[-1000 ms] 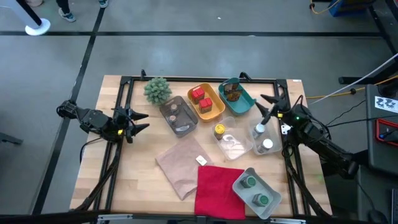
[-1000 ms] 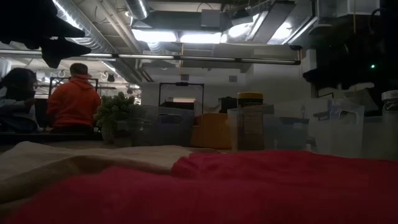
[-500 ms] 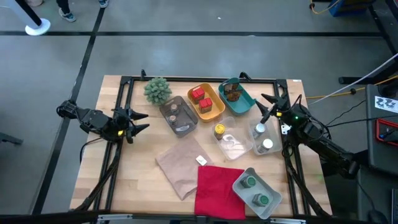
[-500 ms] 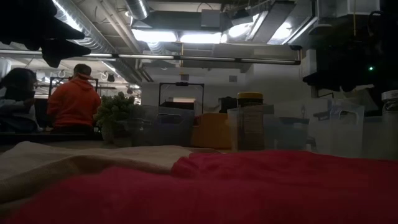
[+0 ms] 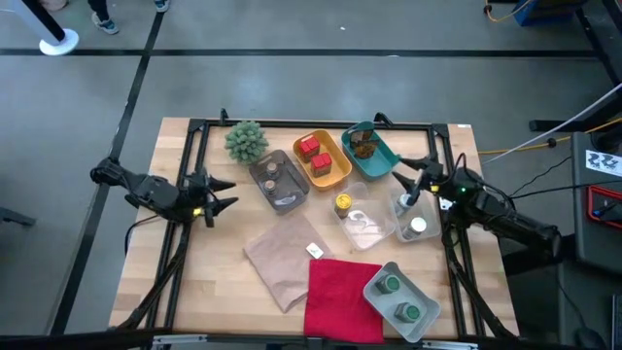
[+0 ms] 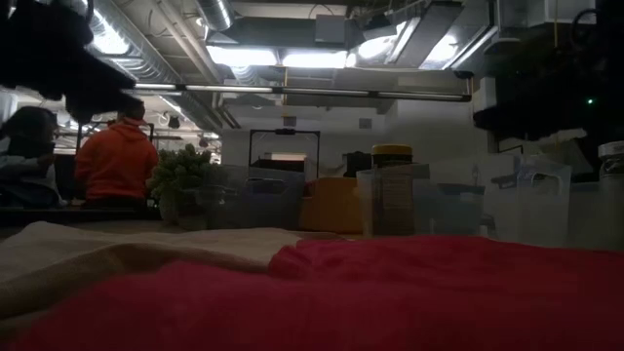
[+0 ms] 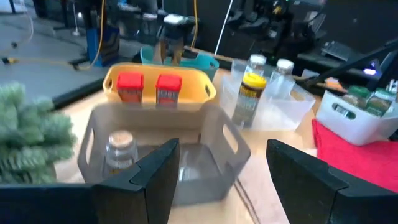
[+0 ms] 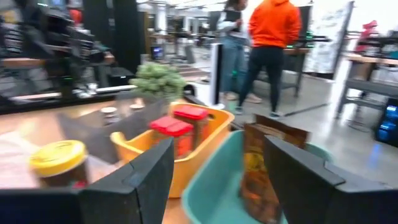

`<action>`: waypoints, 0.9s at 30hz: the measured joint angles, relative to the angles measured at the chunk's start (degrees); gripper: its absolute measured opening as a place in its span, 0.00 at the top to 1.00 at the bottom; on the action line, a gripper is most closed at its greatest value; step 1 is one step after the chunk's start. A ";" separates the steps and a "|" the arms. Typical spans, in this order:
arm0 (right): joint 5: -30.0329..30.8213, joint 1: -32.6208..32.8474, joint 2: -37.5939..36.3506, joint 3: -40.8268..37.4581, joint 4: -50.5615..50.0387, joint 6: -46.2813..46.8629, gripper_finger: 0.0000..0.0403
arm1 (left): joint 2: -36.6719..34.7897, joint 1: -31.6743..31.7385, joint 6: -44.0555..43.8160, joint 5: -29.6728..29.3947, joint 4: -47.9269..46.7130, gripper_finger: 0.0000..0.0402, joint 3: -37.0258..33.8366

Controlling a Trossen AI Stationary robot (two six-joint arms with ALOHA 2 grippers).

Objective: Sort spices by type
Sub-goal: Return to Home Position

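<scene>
My left gripper [image 5: 220,194] [image 7: 217,186] hovers open over the table's left part, facing the grey tray [image 7: 214,134] that holds two clear jars [image 5: 270,173]. My right gripper [image 5: 406,183] [image 8: 217,186] is open above the clear tray of two white-capped jars [image 5: 412,214]. Two red tins [image 5: 314,156] stand in the yellow tray. Brown packets [image 8: 267,162] lean in the teal tray. A yellow-capped jar [image 5: 343,204] stands in a clear tray. Two green-capped jars [image 5: 398,298] sit in the white tray.
A spiky green plant [image 5: 246,140] stands at the far edge. A tan cloth [image 5: 284,255] and a red cloth [image 5: 335,292] lie flat at the near middle. A black frame [image 5: 311,125] borders the table. People stand in the room beyond [image 8: 272,37].
My right gripper has shifted a little toward the table's near edge and turned slightly above the white-capped jars. My left gripper has dipped slightly. Both stay open, and nothing on the table has moved.
</scene>
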 joint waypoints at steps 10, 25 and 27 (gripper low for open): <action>-0.01 9.14 0.00 -0.02 0.02 0.00 0.40 | 0.00 0.00 -2.49 -0.65 3.40 0.44 -4.40; -0.03 17.34 -0.02 -0.04 0.04 0.02 0.40 | 0.04 0.02 6.99 -1.92 19.62 0.44 -7.93; -0.02 17.70 -0.02 -0.04 0.04 0.01 0.40 | 0.04 0.00 8.38 -0.04 22.75 0.44 -8.86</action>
